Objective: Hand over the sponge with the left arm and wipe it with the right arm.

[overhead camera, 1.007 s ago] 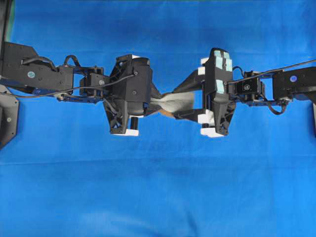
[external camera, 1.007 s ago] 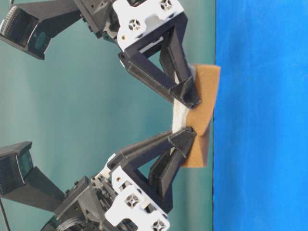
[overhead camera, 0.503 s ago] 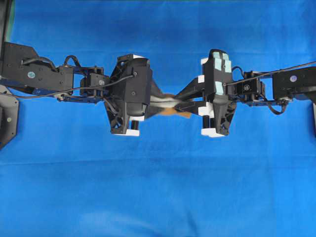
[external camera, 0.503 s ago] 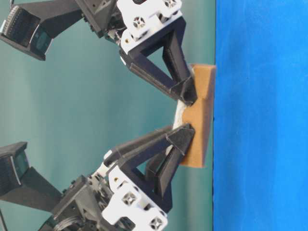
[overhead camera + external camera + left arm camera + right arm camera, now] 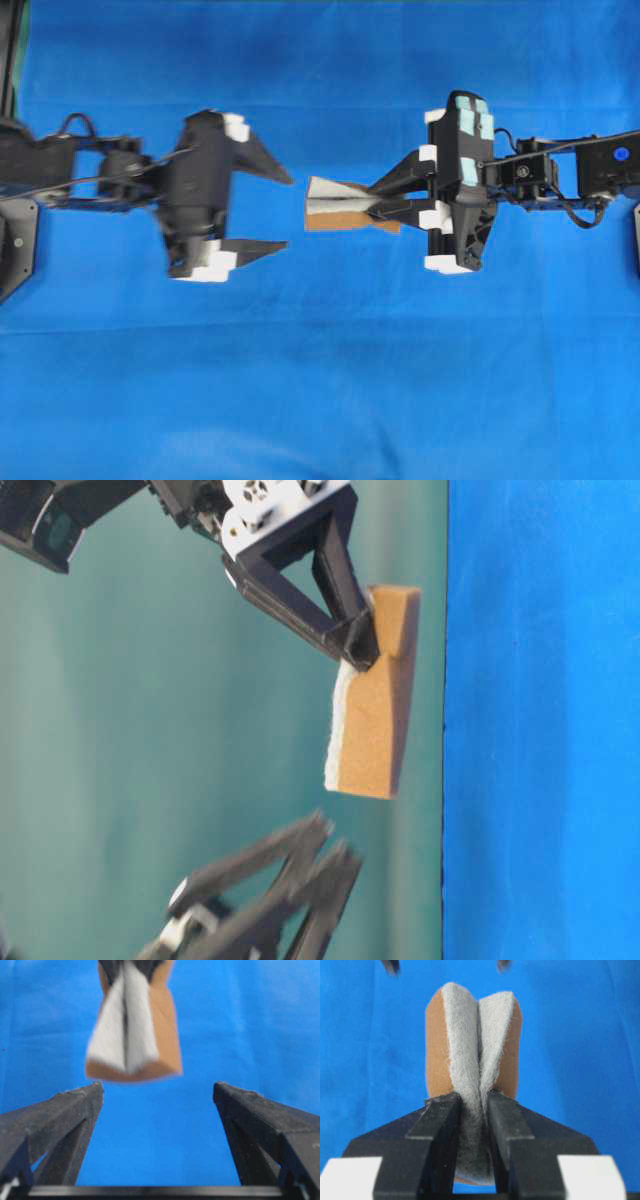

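Observation:
The sponge [image 5: 338, 204] hangs above the blue cloth, pinched and folded so its grey-white face creases inward over the orange-brown layer. My right gripper [image 5: 386, 206], the one with teal patches, is shut on the sponge's right end. In the right wrist view its fingers [image 5: 442, 1115] squeeze the sponge [image 5: 470, 1030] between them. My left gripper [image 5: 287, 212] stands open, a short way left of the sponge and apart from it. In the left wrist view the sponge [image 5: 131, 1035] floats beyond the open left gripper [image 5: 157, 1091]. In the table-level view the sponge [image 5: 375, 715] hangs from the right gripper [image 5: 358, 652], and the left gripper [image 5: 335, 842] is blurred.
A blue cloth [image 5: 320, 380] covers the whole table beneath both arms. A dark mount [image 5: 15, 240] sits at the left edge. Nothing else lies on the cloth.
The left gripper opened, let go of the sponge and drew back to the left. The right gripper shut on the sponge and moved slightly right with it.

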Controlling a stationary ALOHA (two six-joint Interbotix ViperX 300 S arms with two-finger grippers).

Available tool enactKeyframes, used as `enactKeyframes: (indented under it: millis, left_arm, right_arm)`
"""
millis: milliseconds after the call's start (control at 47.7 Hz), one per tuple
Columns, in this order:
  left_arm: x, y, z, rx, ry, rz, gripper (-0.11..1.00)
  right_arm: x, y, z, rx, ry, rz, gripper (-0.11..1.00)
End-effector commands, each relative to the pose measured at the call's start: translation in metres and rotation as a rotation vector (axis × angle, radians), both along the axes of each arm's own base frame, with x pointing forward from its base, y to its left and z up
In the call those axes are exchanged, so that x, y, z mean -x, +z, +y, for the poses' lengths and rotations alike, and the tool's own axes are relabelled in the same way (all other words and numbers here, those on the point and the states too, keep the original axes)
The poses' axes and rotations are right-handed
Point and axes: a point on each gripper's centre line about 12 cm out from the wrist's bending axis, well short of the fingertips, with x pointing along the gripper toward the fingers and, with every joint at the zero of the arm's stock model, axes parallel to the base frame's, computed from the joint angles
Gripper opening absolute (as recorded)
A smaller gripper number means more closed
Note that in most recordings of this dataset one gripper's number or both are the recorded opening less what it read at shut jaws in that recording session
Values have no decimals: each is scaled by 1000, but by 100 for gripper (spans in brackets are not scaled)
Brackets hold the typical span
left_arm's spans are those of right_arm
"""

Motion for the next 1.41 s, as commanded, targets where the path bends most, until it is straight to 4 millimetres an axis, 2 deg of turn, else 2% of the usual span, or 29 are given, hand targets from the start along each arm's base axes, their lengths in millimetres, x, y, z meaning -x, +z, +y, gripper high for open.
enactKeyframes:
  millis: [0,210,336,462,776,965,1154,1385]
  left_arm:
    - [12,12,-3,5,-8,-61,89]
    - [28,15,-3,5,-9,-95,89]
    - [28,15,-3,3,-10,-94,89]
    - [28,15,-3,5,-9,-94,89]
    - [28,15,-3,3,-10,-97,89]
    - [29,15,-3,3,-10,-97,89]
    - [29,14,-2,-5,-8,-95,89]
    - [28,15,1,-13,-3,-97,89]
  right_arm:
    - [0,11,0,4,1,-35,24]
    - [0,12,0,4,1,-37,24]
    - [-1,10,0,4,1,-31,24]
    - [-2,-1,0,4,2,-6,24]
    - [-16,-73,0,-14,-6,133,24]
    - [-17,-108,1,-16,-2,207,24]
    - [-17,-112,-3,-15,-11,219,24]
    - [-12,-110,-42,14,-85,217,24]
